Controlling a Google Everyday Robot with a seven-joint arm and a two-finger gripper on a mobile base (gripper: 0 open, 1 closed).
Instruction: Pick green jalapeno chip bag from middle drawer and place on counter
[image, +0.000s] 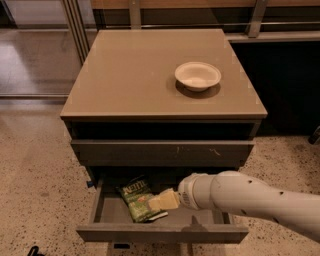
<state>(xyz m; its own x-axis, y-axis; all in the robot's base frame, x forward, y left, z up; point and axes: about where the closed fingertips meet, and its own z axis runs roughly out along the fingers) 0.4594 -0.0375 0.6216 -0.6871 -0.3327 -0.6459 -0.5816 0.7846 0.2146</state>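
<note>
The green jalapeno chip bag (136, 198) lies flat in the left half of the open drawer (160, 233), its "Kettle" lettering facing up. My gripper (163, 200), pale yellow at the end of the white arm, reaches in from the right and sits low inside the drawer at the bag's right edge, overlapping it. Whether it touches the bag cannot be told. The tan counter (140, 70) tops the cabinet above.
A white bowl (197, 75) stands on the right part of the counter. A shut grey drawer front with small pale scratches (162, 151) sits above the open drawer. Speckled floor lies to the left, and dark shelving lies to the right.
</note>
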